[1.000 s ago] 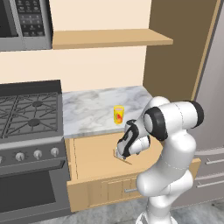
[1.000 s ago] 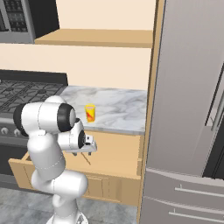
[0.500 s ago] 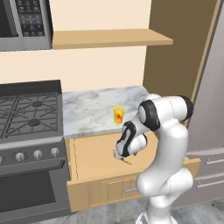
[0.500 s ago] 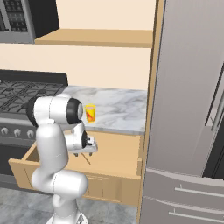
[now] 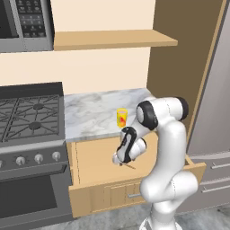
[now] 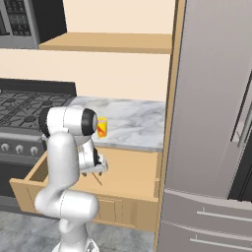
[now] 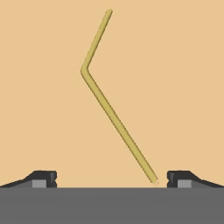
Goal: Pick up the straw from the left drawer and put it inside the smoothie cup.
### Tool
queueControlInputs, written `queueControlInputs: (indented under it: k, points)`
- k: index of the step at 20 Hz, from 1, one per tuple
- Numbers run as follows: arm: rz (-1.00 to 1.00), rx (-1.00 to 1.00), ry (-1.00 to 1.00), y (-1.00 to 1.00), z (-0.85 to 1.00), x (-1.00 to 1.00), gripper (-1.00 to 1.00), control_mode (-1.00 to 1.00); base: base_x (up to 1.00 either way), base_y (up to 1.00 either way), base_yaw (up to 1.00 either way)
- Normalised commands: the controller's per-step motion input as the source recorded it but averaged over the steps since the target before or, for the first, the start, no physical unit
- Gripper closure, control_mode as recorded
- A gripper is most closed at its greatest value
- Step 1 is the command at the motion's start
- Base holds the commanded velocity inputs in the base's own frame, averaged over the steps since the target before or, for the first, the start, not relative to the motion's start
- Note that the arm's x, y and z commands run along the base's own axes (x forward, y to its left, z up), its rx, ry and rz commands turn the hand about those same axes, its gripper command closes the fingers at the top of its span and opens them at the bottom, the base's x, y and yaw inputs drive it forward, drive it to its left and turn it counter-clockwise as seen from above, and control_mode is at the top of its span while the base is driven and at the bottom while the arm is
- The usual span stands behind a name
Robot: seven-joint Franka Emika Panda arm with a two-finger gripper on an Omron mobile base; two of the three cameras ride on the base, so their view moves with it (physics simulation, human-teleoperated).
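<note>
lying bare in left drawer [image 5: 94, 157] – straw [image 7: 114, 117], cup [image 5: 121, 117] behind

The left drawer [image 5: 90, 197] stood pulled out below the surface [image 5: 94, 114], to the right of the stove [image 5: 29, 117]. The straw [image 7: 113, 116] lay flat on the drawer's floor, near its right half. The end effector [image 5: 117, 159] hung inside the drawer just above the straw, its fingers spread wide to either side of the straw's long end; in the hand view that end ran close to one fingertip [image 7: 179, 178]. The smoothie cup [image 5: 121, 117] stood upright on the surface near its front edge, behind the drawer and just behind the end effector. A shelf [image 5: 112, 39] ran above the surface, and the refrigerator [image 6: 211, 123] stood right of the drawer.
</note>
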Motion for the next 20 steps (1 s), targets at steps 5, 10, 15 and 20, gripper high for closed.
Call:
queueControlInputs:
  k: [5, 10, 15, 20]
  points:
    - [0.0, 0.0, 0.0, 0.01, -0.21, 0.21, -1.0, -1.0, 0.0, 0.0, 0.0]
    - [0.0, 0.0, 0.0, 0.0, -0.23, 0.2, -1.0, -1.0, 0.0, 0.0, 0.0]
    - [0.0, 0.0, 0.0, 0.0, -0.28, 0.16, -1.0, -1.0, 0.0, 0.0, 0.0]
    - [0.0, 0.0, -0.01, 0.0, -0.26, 0.17, -1.0, -1.0, 0.0, 0.0, 0.0]
